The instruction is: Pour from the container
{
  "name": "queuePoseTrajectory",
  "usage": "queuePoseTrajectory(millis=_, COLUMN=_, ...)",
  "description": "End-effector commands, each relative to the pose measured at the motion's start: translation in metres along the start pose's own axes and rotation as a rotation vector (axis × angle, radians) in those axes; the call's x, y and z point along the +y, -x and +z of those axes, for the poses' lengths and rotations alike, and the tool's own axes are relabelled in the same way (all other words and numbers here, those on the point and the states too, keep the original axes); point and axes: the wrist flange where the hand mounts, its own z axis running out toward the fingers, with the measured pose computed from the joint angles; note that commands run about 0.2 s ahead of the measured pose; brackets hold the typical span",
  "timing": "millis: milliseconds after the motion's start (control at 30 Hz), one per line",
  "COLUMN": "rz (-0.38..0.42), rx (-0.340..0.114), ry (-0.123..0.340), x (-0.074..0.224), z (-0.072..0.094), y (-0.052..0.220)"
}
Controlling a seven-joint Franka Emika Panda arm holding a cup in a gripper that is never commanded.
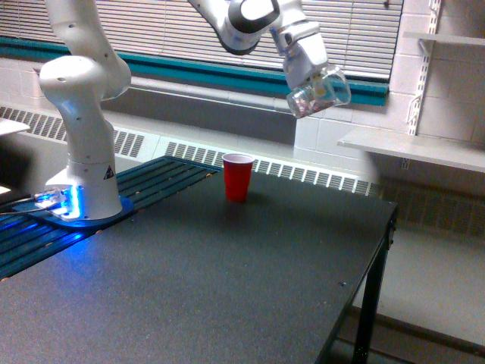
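Starting on the exterior view's left: we've got the white robot arm base (83, 163) bolted down with a blue glow at its foot, sitting on a dark slatted panel (163, 178) next to the big black matte tabletop (227, 288). Nothing much there to bump into.

Moving toward the middle, an opaque red plastic cup (237, 177) stands upright on the table, mouth open, with bare table all round it. We're guessing that's where the pour should land.

Up and to the exterior view's right of it, the white gripper (312, 76) has its fingers clamped on the small clear plastic cup (320, 91), which hangs in the air well above the table, tilted, with pinkish bits visible near its lower end. We can't really make out the fingertips themselves, but the cup is clearly held between them.

What worries us: the clear cup isn't over the red one, it sits off to the right and high. If it tips further from here, the bits probably scatter on the table or bounce off the rim. From that height, even a good aim could splash out.

Farthest right there's a white wall shelf (413, 148), near the cup's level but apart from it.
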Motion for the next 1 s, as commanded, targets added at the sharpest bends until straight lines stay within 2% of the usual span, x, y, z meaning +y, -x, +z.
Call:
queuePoseTrajectory(millis=33, rz=-0.063, rx=-0.003, ry=-0.031, x=-0.022, z=-0.011, y=0.035)
queuePoseTrajectory(millis=467, rz=-0.146, rx=-0.05, ry=-0.048, x=-0.044, z=-0.018, y=0.099)
queuePoseTrajectory(millis=1000, rz=-0.196, rx=-0.113, ry=-0.035, x=-0.046, z=-0.02, y=0.162)
